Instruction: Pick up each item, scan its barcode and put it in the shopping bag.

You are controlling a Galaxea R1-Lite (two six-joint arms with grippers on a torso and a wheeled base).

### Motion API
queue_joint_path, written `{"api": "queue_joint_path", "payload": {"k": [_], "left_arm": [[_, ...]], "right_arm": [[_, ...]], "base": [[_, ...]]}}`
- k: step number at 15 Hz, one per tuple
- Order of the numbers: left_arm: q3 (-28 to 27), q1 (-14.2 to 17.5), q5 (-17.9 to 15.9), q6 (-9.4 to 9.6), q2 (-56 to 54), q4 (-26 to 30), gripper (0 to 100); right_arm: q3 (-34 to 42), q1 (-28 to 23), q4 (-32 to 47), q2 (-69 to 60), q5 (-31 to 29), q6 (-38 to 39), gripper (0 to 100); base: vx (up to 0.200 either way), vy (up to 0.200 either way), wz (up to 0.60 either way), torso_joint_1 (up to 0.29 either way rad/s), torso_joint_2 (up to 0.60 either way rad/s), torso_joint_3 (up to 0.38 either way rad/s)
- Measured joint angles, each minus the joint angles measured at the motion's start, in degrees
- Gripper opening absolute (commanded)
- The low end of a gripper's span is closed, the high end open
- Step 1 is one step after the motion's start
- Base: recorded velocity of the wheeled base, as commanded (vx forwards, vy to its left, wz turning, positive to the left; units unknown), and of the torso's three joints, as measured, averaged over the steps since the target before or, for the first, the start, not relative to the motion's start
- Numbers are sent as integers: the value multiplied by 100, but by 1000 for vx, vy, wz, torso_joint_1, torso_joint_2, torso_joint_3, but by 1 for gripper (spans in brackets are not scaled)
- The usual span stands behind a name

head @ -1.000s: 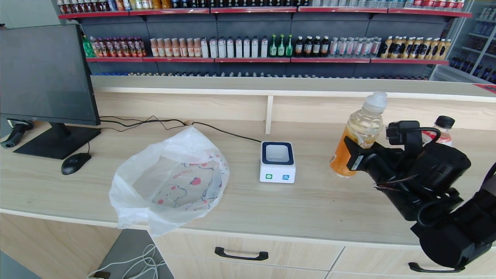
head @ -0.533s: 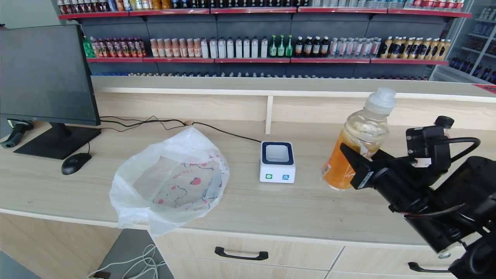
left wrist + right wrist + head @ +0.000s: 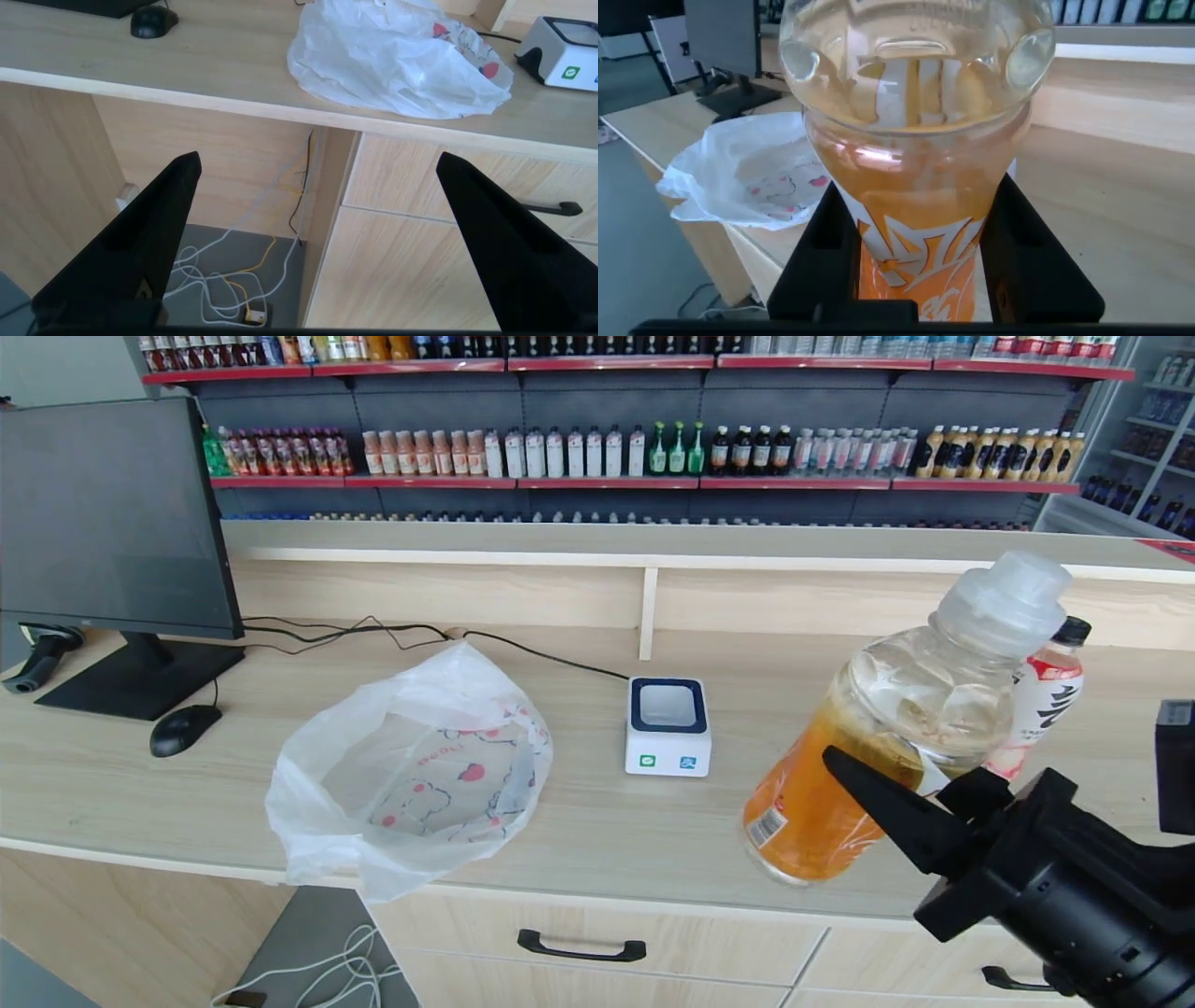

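Observation:
My right gripper (image 3: 910,807) is shut on an orange juice bottle (image 3: 887,737) with a clear top and white cap, held tilted above the counter's front right. The bottle (image 3: 915,187) sits between the black fingers (image 3: 827,233) in the right wrist view. A white barcode scanner (image 3: 667,725) stands mid-counter, left of the bottle. The white plastic shopping bag (image 3: 411,770) lies open at the counter's front left; it is the bag (image 3: 392,56) seen in the left wrist view. My left gripper (image 3: 318,233) hangs open below the counter edge. A second bottle (image 3: 1046,695) with a black cap stands behind the held one.
A monitor (image 3: 112,513) and mouse (image 3: 184,729) occupy the counter's far left, with cables (image 3: 373,630) running to the scanner. A raised back ledge (image 3: 653,560) borders the counter. Drawer handles (image 3: 581,947) sit below the front edge. Drink shelves fill the background.
My right gripper has lifted the orange juice bottle off the counter and drawn it forward and up toward the camera, tilting it. The black-capped bottle behind is now uncovered.

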Motion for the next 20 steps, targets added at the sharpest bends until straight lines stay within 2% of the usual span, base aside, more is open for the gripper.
{"api": "queue_joint_path", "payload": {"k": [4, 8, 10, 12, 16, 18, 20], "left_arm": [[-2, 0, 0, -2, 0, -2, 100], [0, 0, -2, 0, 0, -2, 100], [0, 0, 0, 0, 0, -5, 100], [2, 0, 0, 0, 0, -5, 100], [2, 0, 0, 0, 0, -5, 100], [0, 0, 0, 0, 0, -5, 100], [0, 0, 0, -2, 0, -5, 100]], "right_arm": [[23, 138, -2, -124, 683, 716, 0], [-104, 201, 4, 60, 1033, 2281, 0], [-256, 317, -5, 156, 1102, 2927, 0], [-324, 428, 0, 232, 1109, 3113, 0], [-727, 1136, -11, 286, 1114, 3995, 0], [-1011, 1281, -20, 300, 1109, 4529, 0], [-1113, 1331, 4, 308, 1109, 4745, 0]], "base": [[0, 0, 0, 0, 0, 0], [0, 0, 0, 0, 0, 0], [0, 0, 0, 0, 0, 0], [0, 0, 0, 0, 0, 0], [0, 0, 0, 0, 0, 0], [0, 0, 0, 0, 0, 0], [0, 0, 0, 0, 0, 0]]}}
